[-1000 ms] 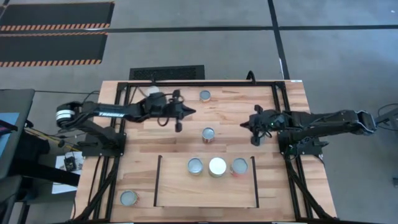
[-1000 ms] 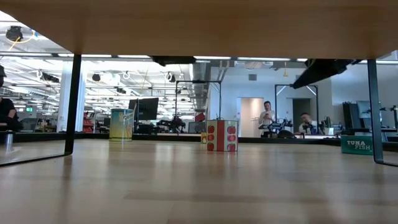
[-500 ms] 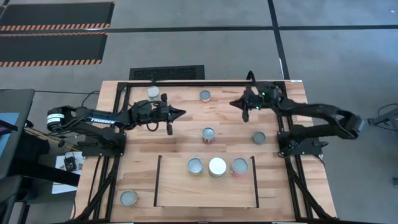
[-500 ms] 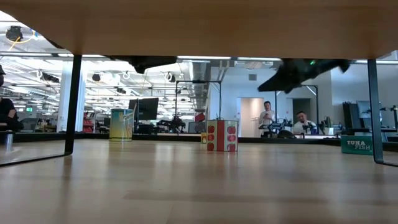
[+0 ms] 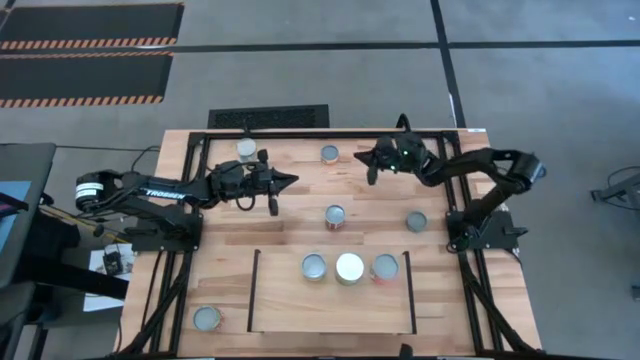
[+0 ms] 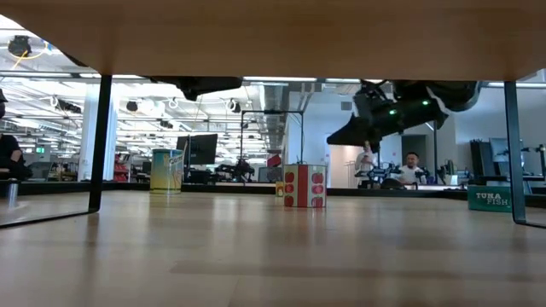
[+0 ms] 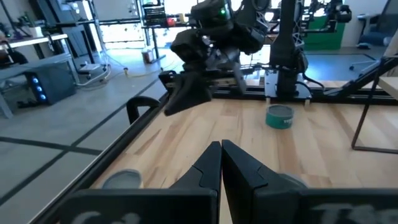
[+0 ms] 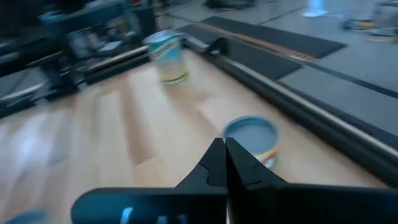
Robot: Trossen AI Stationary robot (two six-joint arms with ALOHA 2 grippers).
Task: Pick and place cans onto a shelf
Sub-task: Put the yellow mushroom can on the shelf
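Fingers pressed together and empty, my right gripper (image 5: 372,166) hangs beside the can (image 5: 329,153) at the table's (image 5: 300,310) far edge; my left gripper (image 5: 285,182), likewise closed, waits nearby.

The light-wood table (image 5: 300,210) sits inside a black tubular frame (image 5: 205,135), with a dark floor vent (image 5: 268,116) just behind it and two black mats with orange-striped edges (image 5: 90,52) farther back on the grey floor. On the table stand a red-and-white spotted can (image 6: 304,186) and a green "TUNA FISH" can (image 6: 489,198), with two people (image 6: 413,166) beyond
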